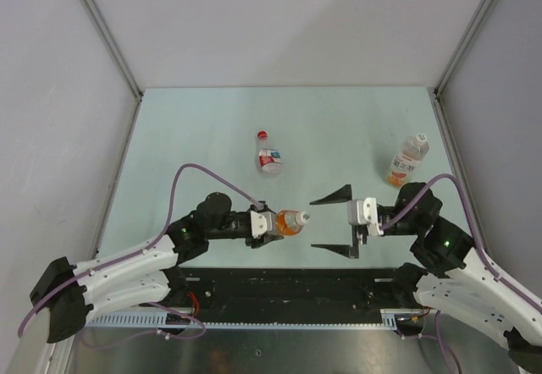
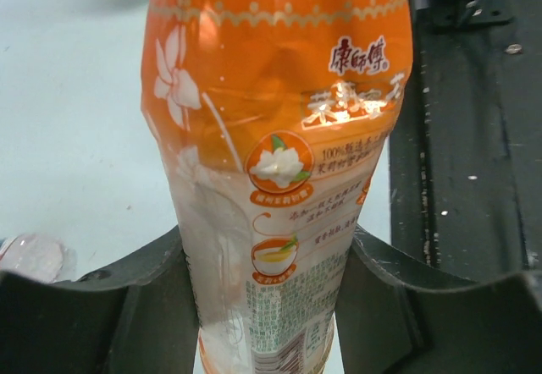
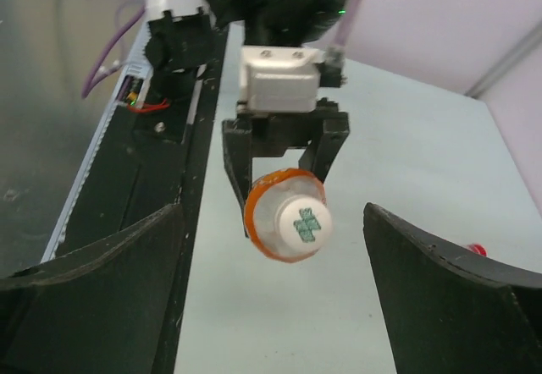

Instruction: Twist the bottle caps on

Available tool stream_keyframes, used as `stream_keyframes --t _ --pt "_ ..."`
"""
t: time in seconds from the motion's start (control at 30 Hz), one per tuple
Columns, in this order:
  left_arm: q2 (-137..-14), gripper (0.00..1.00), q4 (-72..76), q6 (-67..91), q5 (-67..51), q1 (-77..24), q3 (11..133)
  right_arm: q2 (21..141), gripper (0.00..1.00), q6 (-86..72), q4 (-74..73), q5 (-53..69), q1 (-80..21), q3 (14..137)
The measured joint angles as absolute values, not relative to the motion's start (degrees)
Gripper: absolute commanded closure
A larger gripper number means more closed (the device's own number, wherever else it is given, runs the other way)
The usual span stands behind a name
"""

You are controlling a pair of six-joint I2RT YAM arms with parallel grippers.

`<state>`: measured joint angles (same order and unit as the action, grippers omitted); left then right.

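My left gripper (image 1: 273, 224) is shut on an orange-labelled clear bottle (image 1: 290, 222) and holds it on its side above the table, with its white cap (image 1: 303, 217) pointing right. In the left wrist view the bottle (image 2: 279, 137) fills the gap between the fingers (image 2: 102, 306). My right gripper (image 1: 334, 221) is open and empty, just right of the cap and facing it. In the right wrist view the cap (image 3: 303, 224) has a green cross and lies between my right gripper's (image 3: 271, 306) spread jaws but further off. A red-and-white labelled bottle (image 1: 269, 159) with a red cap (image 1: 262, 134) lies mid-table.
A third bottle (image 1: 406, 162) with a white cap (image 1: 421, 142) lies at the right, near my right arm. The black base rail (image 1: 288, 285) runs along the near edge. Grey walls enclose the table on three sides.
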<state>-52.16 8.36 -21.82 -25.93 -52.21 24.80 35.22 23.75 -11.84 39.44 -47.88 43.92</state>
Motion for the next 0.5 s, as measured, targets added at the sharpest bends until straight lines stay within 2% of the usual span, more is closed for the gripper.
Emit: stream_keyframes --t 0.17,0.3,0.4,0.5 --pt "-50.11 1.00 6.26 -23.05 -30.41 -52.16 24.97 34.13 0.16 30.81 -16.45 44.27 -48.42 43.92" --pt "-49.89 1.00 5.28 -23.68 -32.08 -52.16 24.99 35.33 0.21 32.42 -16.95 44.45 -49.06 43.92" --pt "-49.93 1.00 4.43 -24.10 -32.75 -52.16 25.32 36.77 0.29 33.28 -17.02 44.51 -49.36 43.92" --pt "-50.00 1.00 4.01 -24.12 -33.15 -52.16 25.78 37.65 0.32 34.11 -17.34 44.91 -49.58 43.92"
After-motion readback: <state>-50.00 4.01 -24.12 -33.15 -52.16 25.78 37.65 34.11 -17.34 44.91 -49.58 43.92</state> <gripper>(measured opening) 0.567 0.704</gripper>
